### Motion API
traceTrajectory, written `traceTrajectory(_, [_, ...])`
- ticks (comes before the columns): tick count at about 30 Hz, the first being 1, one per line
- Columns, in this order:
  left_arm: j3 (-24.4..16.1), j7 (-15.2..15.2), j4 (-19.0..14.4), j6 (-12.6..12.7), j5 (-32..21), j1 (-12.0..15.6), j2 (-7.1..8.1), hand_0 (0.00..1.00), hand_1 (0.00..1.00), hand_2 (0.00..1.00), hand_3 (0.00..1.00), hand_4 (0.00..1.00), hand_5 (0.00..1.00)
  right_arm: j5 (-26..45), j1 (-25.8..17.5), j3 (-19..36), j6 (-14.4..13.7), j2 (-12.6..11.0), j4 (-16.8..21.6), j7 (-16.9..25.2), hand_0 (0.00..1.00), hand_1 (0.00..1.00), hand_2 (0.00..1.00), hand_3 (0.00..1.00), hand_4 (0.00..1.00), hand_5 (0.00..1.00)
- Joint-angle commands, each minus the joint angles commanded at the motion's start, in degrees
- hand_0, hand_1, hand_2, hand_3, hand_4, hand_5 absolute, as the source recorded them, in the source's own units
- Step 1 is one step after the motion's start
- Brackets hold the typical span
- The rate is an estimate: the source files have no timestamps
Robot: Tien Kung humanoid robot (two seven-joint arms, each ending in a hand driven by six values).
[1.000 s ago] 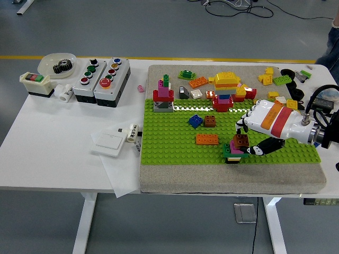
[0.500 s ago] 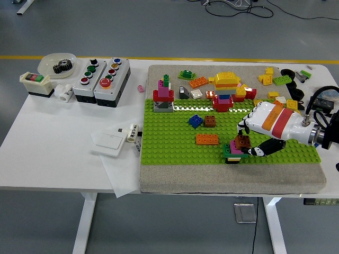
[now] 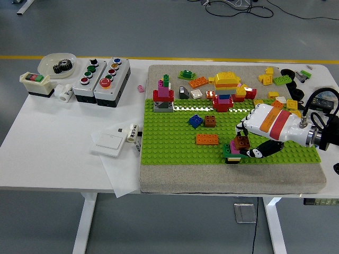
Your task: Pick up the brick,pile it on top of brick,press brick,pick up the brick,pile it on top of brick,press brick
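- Nearest us, a small pile [image 3: 235,150] stands near the front edge of the green baseplate [image 3: 175,143]: a black brick at the bottom, a pale yellow one on it, then a green one, a pink one, and a brown brick [image 3: 242,141] on top.
- Our right hand [image 3: 267,127] reaches in from the right, its fingers [image 3: 255,152] curled narrowly around that brown brick. The thumb touches the pile's right side.
- We judge this as a press or seating step on a pile of about 5, so at least 1 stacking round looks done; whether any round remains we cannot tell.
- Our left hand is not in view.
- Mid-plate, an orange brick [image 3: 207,139], a blue brick [image 3: 195,121] and another brown brick [image 3: 210,121] stand apart as spare pieces.
- Farther back are a red and pink tower [image 3: 163,95] and a yellow-topped build [image 3: 226,90], with loose bricks scattered about.
- The white desk [image 3: 63,143] also carries 2 button boxes [image 3: 101,79] and a bowl [image 3: 57,64]; beyond lies grey floor with a yellow line [image 3: 106,57].
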Motion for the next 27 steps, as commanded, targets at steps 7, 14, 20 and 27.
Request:
traceTrajectory(7, [0.06, 0.02, -0.06, 0.07, 0.13, -0.08, 0.07, 0.737, 0.73, 0.779, 0.647, 0.743, 0.649, -0.16, 0.03, 0.28, 0.3, -0.03, 0.21, -0.16, 0.19, 0.316, 0.456, 0.502, 0.766, 0.494])
traceTrajectory(14, [-0.08, 0.07, -0.05, 0.07, 0.4, -0.09, 0.09, 0.737, 0.73, 0.778, 0.646, 0.743, 0.65, -0.35, 0.02, 0.33, 0.65, -0.12, 0.83, -0.18, 0.191, 0.323, 0.46, 0.505, 0.767, 0.48])
traceTrajectory(20, [-0.14, 0.11, -0.07, 0.09, 0.58, -0.16, 0.13, 0.735, 0.729, 0.778, 0.646, 0.744, 0.65, -0.27, 0.01, 0.42, 0.65, 0.16, 0.87, -0.16, 0.192, 0.325, 0.465, 0.505, 0.767, 0.478])
traceTrajectory(27, [-0.05, 0.06, -0.08, 0.2, 0.46, -0.27, 0.19, 0.734, 0.729, 0.778, 0.646, 0.744, 0.651, -0.21, 0.09, 0.65, 0.66, 0.46, 0.54, -0.17, 0.193, 0.329, 0.468, 0.506, 0.769, 0.48])
